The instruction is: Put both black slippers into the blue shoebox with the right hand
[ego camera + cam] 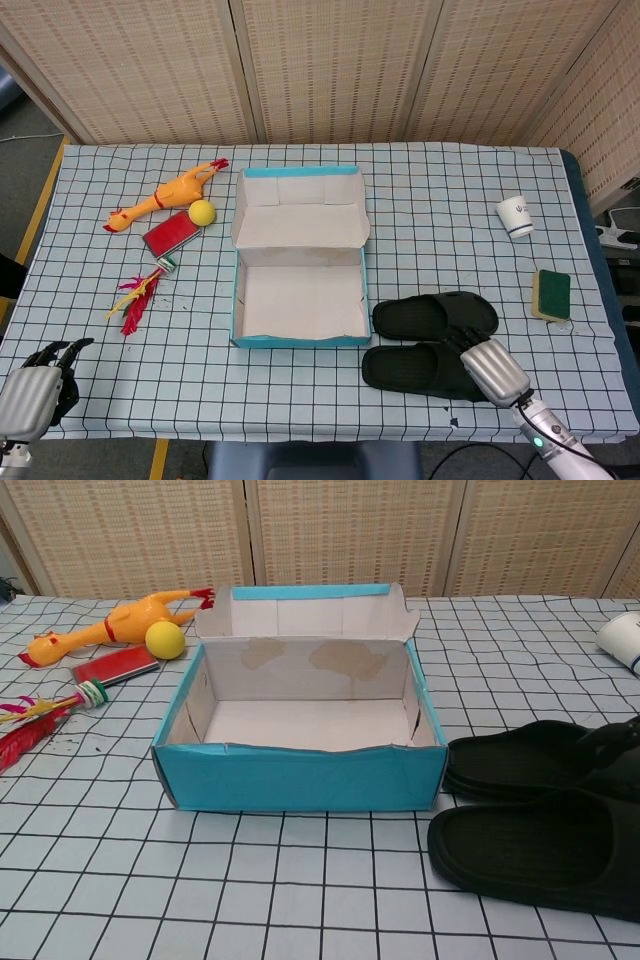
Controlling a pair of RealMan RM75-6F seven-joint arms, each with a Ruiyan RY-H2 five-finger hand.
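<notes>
The blue shoebox (240, 300) stands open and empty at the table's middle, its lid folded back; its blue front wall (300, 778) faces the chest camera. Two black slippers lie side by side just right of it: the far slipper (435, 315) (530, 760) and the near slipper (415, 368) (530, 850). My right hand (490, 368) is over the right end of the near slipper, its dark fingers (622, 738) reaching across toward the far one with no grip showing. My left hand (35, 395) hangs open at the table's front left corner, holding nothing.
A rubber chicken (165, 193), a yellow ball (202, 211), a red flat case (170, 232) and a feathered toy (140, 295) lie left of the box. A white cup (515, 216) and a green sponge (551, 293) sit at the right side.
</notes>
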